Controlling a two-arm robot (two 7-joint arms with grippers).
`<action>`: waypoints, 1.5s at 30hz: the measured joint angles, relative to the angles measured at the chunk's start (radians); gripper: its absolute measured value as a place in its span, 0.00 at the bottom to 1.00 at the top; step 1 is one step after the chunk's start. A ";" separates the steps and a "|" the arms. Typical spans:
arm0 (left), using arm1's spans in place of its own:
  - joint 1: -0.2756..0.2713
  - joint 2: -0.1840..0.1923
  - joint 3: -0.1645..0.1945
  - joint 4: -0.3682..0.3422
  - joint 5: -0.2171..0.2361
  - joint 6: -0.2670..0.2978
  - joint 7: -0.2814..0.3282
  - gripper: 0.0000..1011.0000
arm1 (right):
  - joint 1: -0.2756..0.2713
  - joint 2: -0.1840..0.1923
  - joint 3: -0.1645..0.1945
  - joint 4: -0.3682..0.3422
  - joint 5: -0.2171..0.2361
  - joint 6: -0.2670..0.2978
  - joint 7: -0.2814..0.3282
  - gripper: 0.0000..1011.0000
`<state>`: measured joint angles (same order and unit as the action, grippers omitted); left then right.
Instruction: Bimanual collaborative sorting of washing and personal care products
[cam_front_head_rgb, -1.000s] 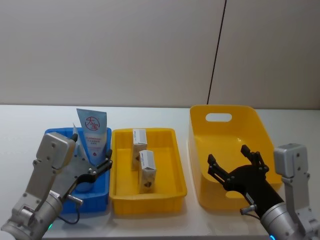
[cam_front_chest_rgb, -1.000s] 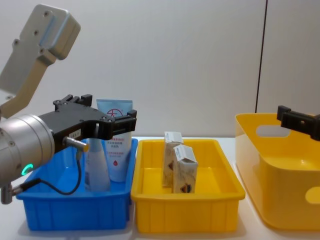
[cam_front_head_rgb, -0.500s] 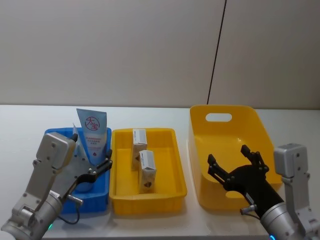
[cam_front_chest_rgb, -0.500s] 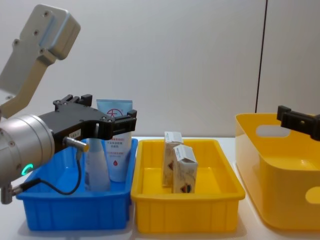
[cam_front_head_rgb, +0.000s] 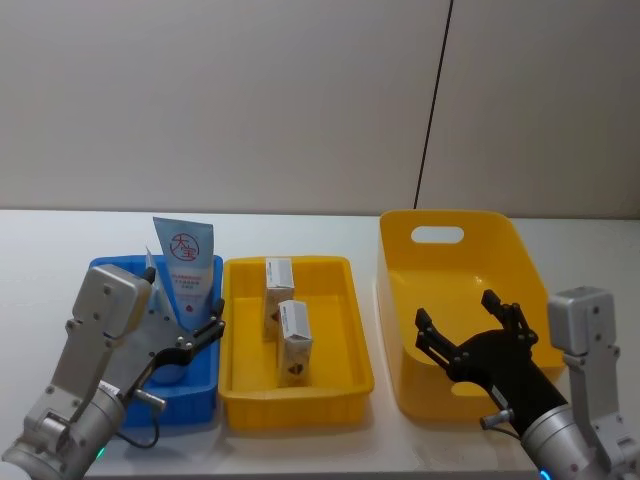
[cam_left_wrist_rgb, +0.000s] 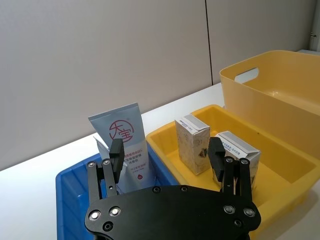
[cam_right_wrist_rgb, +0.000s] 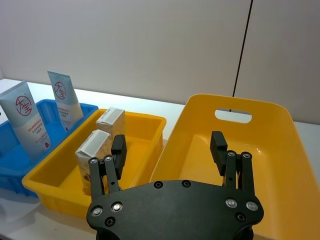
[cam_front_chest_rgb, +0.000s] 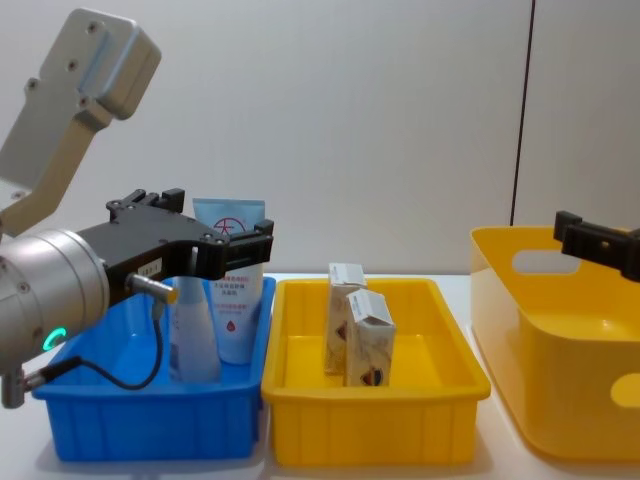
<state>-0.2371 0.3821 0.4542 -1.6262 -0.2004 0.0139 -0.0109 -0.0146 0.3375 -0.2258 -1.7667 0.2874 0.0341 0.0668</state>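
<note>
Tubes (cam_front_head_rgb: 184, 265) stand upright in the blue tray (cam_front_head_rgb: 203, 405), toward its far side. The left gripper (cam_left_wrist_rgb: 166, 155) hangs over the tray's near part, fingers spread wide and holding nothing. The nearest tube is just beyond its fingertips, not touching them. Two boxes (cam_front_head_rgb: 278, 282) stand upright in the yellow tray (cam_front_head_rgb: 300, 410), one behind the other, off to that gripper's right. The right gripper (cam_front_head_rgb: 457, 312) hangs over the near part of the bin (cam_front_head_rgb: 398, 228), also spread wide and empty, well apart from boxes and tubes
</note>
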 joint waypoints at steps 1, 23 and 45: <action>0.000 0.000 0.000 0.000 0.000 0.000 0.000 0.99 | 0.000 0.000 0.000 0.000 0.000 0.000 0.000 0.99; 0.000 0.000 0.000 0.000 0.000 0.000 0.000 0.99 | 0.000 0.000 0.000 0.000 0.000 0.000 0.000 0.99; 0.000 0.000 0.000 0.000 0.000 0.000 0.000 0.99 | 0.061 -0.028 -0.015 -0.002 0.039 0.133 0.024 0.99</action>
<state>-0.2371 0.3821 0.4542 -1.6262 -0.2004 0.0138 -0.0109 0.0468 0.3094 -0.2407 -1.7685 0.3266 0.1666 0.0908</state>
